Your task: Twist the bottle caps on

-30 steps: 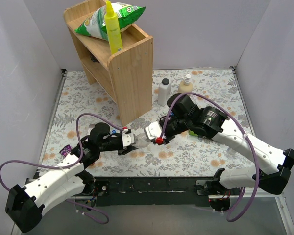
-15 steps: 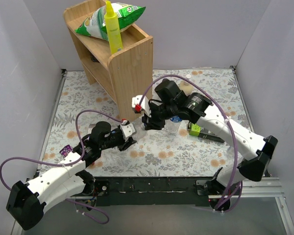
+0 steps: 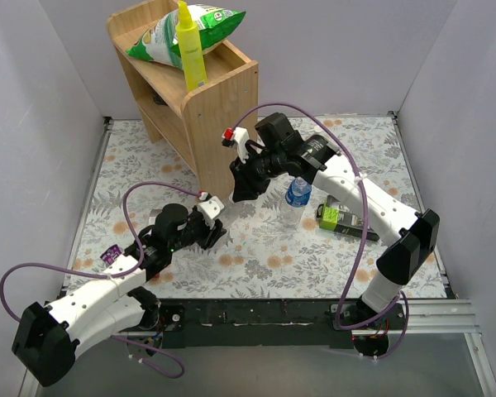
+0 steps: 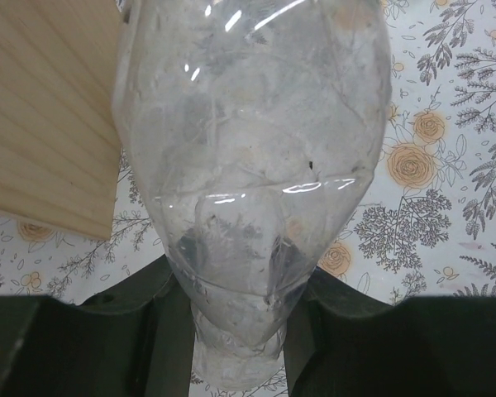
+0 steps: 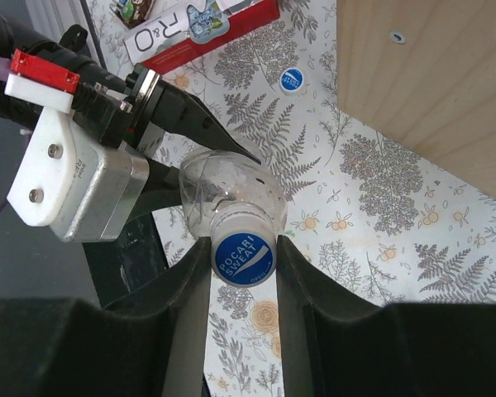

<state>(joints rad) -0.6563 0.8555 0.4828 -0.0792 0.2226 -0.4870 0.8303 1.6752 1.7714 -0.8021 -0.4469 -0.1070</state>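
My left gripper (image 3: 215,232) (image 4: 238,327) is shut on the plain clear bottle (image 4: 248,190), held tilted above the mat near the wooden shelf. The bottle also shows in the right wrist view (image 5: 223,188). A blue and white cap (image 5: 244,258) sits on its neck. My right gripper (image 3: 236,192) (image 5: 243,248) is shut on that cap, one finger on each side. The blue-label bottle (image 3: 296,195) stands upright on the mat, right of my right gripper. A second small blue cap (image 5: 292,80) lies loose on the mat.
A wooden shelf unit (image 3: 207,107) stands at the back left, close to both grippers, with a green bag and a yellow bottle on top. A green box (image 3: 337,218) lies right of the blue-label bottle. A red box (image 5: 202,29) lies beyond the loose cap.
My right arm has swung back towards the shelf, its wrist turning. My left gripper has drawn slightly left with the plain bottle. The blue-label bottle has come into view.
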